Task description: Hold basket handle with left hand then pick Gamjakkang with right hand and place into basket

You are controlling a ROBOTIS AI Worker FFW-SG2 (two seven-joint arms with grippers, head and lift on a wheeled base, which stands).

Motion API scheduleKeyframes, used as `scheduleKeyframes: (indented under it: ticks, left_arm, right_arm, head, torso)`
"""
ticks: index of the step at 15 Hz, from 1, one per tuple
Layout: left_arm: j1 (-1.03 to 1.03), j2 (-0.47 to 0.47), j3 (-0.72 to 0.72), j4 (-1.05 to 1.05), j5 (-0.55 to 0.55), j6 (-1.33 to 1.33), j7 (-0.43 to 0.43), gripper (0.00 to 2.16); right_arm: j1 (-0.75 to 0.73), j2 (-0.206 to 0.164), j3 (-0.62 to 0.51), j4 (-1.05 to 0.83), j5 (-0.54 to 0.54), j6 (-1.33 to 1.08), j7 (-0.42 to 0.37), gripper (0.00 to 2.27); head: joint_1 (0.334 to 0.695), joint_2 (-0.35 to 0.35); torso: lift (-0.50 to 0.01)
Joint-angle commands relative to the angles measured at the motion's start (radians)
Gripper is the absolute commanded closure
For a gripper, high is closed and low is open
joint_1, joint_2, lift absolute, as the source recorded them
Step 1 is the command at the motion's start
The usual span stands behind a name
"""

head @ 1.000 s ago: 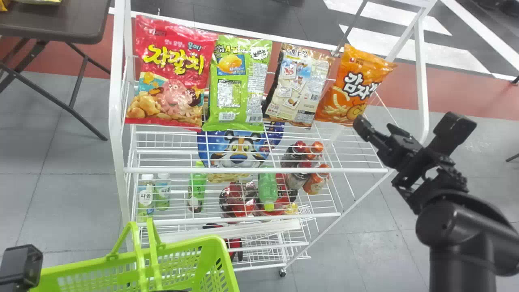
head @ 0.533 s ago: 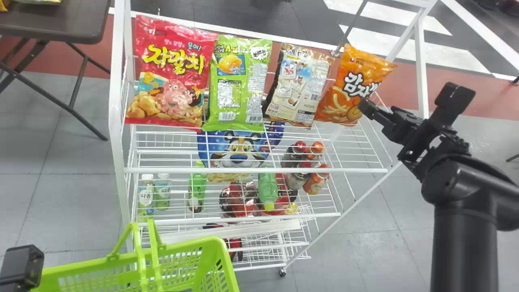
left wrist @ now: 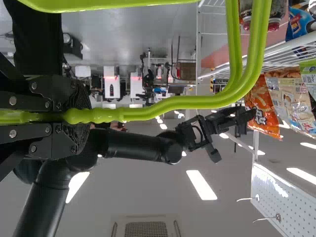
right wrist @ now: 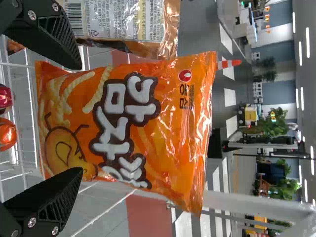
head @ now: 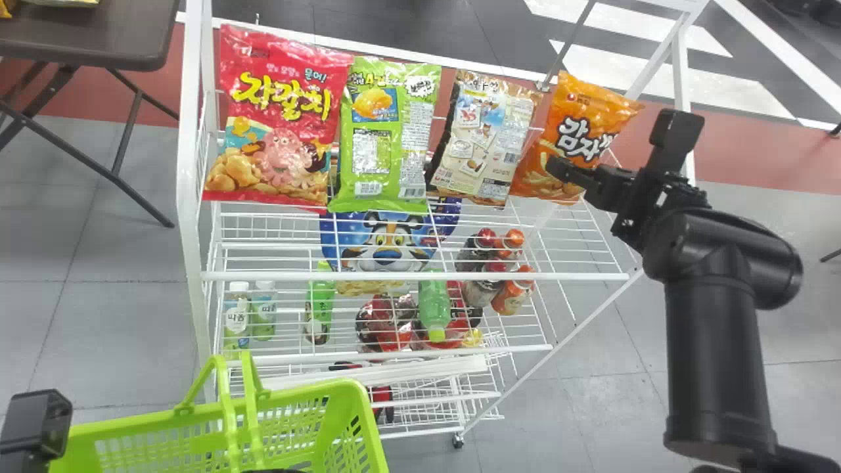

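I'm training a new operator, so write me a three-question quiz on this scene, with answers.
1. Multiple choice: on the white wire rack, which bag is right beside the orange plastic Gamjakkang bag? a) the shiny red bag; b) the beige-and-brown bag; c) the bright green bag.
2. True or false: the black left claw grips the handle of the lime-green plastic basket.
3. Fill in: the black right claw is ____ (open/shut).

Key: 1 b; 2 true; 3 open.

The right gripper (head: pixel 573 168) has moved left, from beside the orange bag (head: pixel 585 108) to its lower front
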Motion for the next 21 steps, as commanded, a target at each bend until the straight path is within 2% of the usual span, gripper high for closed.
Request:
scheduleKeyframes:
  ticks: [1,3,6,10,11,13,14,15,16,21]
  left_arm:
    - [-0.008,0.002,0.000,0.003,0.002,0.000,-0.001,2.15]
    - [-0.020,0.009,-0.003,0.016,0.004,0.000,-0.008,2.15]
    - [-0.020,0.017,-0.002,0.020,0.009,0.000,-0.014,2.15]
    - [-0.017,0.020,0.004,0.020,0.010,0.000,-0.017,2.15]
    - [-0.014,0.020,0.004,0.020,0.012,0.000,-0.018,2.15]
    - [-0.011,0.020,0.009,0.025,0.012,0.000,-0.023,2.15]
    - [-0.011,0.020,0.009,0.028,0.012,0.000,-0.024,2.15]
    - [-0.011,0.020,0.009,0.029,0.012,0.000,-0.026,2.15]
    - [-0.012,0.020,0.009,0.033,0.012,0.000,-0.024,2.15]
    - [-0.015,0.020,0.007,0.042,0.012,-0.003,-0.024,2.15]
  right_arm:
    - [-0.036,0.000,0.010,0.041,0.023,-0.001,-0.008,0.06]
    - [-0.073,-0.005,0.006,0.107,0.069,-0.029,-0.027,0.06]
    - [-0.164,-0.017,0.032,0.267,0.098,-0.140,-0.094,0.06]
    - [-0.222,-0.023,0.121,0.356,0.115,-0.192,-0.097,0.06]
    - [-0.242,-0.023,0.124,0.385,0.126,-0.195,-0.097,0.16]
    - [-0.257,-0.023,0.133,0.409,0.136,-0.198,-0.096,0.72]
    - [-0.259,-0.025,0.133,0.409,0.147,-0.195,-0.093,1.20]
    - [-0.259,-0.023,0.133,0.409,0.149,-0.189,-0.100,2.00]
    - [-0.256,-0.022,0.133,0.408,0.147,-0.179,-0.108,2.25]
    - [-0.145,-0.015,0.104,0.262,0.132,-0.158,-0.143,2.25]
  head:
    - [0.695,-0.350]
    - [0.695,-0.350]
    - [0.695,-0.350]
    - [0.695,-0.350]
    - [0.695,-0.350]
    - [0.695,-0.350]
    - [0.695,-0.350]
    - [0.695,-0.350]
    - [0.695,-0.350]
    - [0.695,-0.350]
  torso:
    - [-0.017]
    - [-0.017]
    - [-0.017]
    - [-0.017]
    - [-0.017]
    - [-0.017]
    - [-0.017]
    - [-0.017]
    - [-0.017]
    - [-0.017]
